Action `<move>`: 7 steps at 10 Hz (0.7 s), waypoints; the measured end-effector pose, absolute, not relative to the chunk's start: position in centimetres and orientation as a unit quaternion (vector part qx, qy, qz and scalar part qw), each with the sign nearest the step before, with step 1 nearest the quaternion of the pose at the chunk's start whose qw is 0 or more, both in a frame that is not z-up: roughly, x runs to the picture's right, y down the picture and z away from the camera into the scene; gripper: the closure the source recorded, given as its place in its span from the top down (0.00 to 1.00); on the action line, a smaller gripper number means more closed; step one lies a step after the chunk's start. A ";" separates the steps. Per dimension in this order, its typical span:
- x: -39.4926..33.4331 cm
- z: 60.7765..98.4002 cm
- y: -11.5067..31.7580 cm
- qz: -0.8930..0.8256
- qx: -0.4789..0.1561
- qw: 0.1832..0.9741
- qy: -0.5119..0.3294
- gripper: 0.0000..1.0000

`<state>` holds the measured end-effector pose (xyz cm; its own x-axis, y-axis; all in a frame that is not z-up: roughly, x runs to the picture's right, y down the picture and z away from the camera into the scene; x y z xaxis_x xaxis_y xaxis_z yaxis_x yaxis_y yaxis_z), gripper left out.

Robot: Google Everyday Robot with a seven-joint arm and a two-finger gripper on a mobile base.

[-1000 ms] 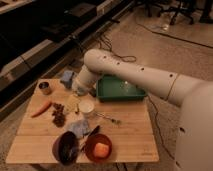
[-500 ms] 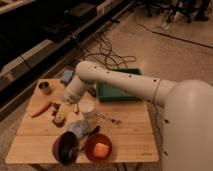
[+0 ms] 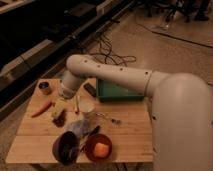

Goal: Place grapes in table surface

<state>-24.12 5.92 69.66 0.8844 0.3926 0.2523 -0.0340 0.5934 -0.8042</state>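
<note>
The grapes (image 3: 60, 120) are a dark reddish lump lying on the table surface (image 3: 35, 137), left of centre. My gripper (image 3: 59, 108) hangs at the end of the white arm directly above them, its pale fingers pointing down at the far end of the bunch and standing open. The gripper covers the far end of the grapes, and I cannot tell whether the fingers touch the bunch. The arm reaches in from the right, with its elbow (image 3: 75, 70) over the table's back edge.
An orange carrot (image 3: 41, 108) lies left of the grapes, and a small can (image 3: 45, 87) stands at the back left. A white cup (image 3: 87, 107) and a green tray (image 3: 117, 92) are to the right. A purple bowl (image 3: 65, 147) and a red bowl (image 3: 97, 147) sit at the front.
The arm has swung left from the table's middle and come down. The gripper now hangs right over the grapes. The grapes have not moved.
</note>
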 end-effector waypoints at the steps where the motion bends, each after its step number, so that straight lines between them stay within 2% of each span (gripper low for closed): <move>1: -25.1 69.6 4.8 0.112 -0.431 0.877 -0.179 0.80; 4: -26.8 67.7 1.7 0.095 -0.433 0.882 -0.157 0.80; 7: -27.1 68.4 2.0 0.096 -0.437 0.881 -0.155 0.80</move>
